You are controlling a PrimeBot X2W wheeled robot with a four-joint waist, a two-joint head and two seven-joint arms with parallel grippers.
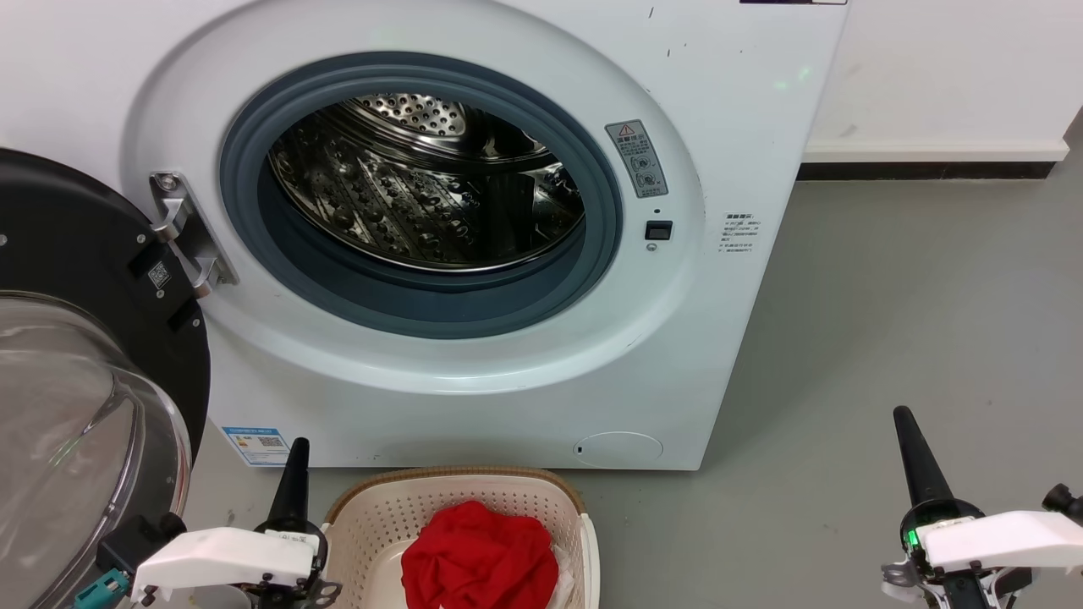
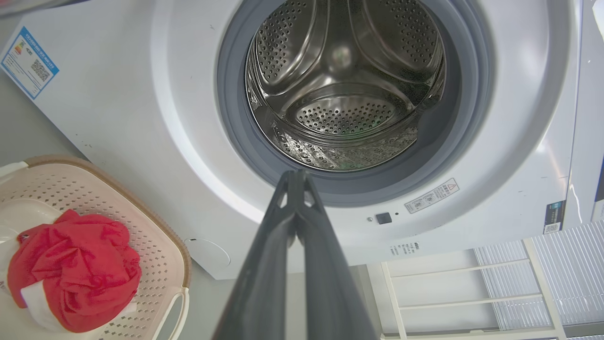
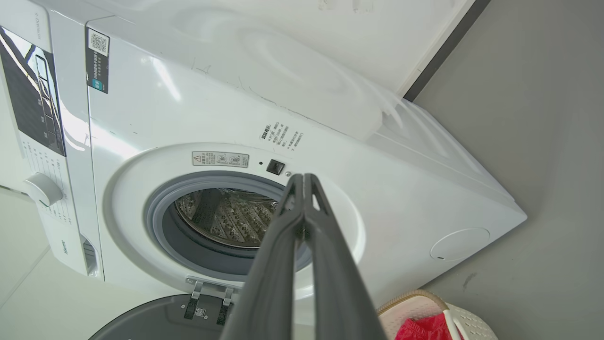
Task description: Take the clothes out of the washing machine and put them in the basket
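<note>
Left tool [image 1: 298, 444] and right tool [image 1: 904, 414] both closed, empty. Clothes [image 1: 478, 554] heaped in basket [image 1: 372, 516], just right of left tool. Risk: left tool swinging right nudges basket, heap spills.

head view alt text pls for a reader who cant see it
A white washing machine stands with its door swung open at left and its steel drum showing no laundry. Before it a cream basket holds red clothes; the left end effector and right end effector, both shut, point up at the lower corners.
</note>
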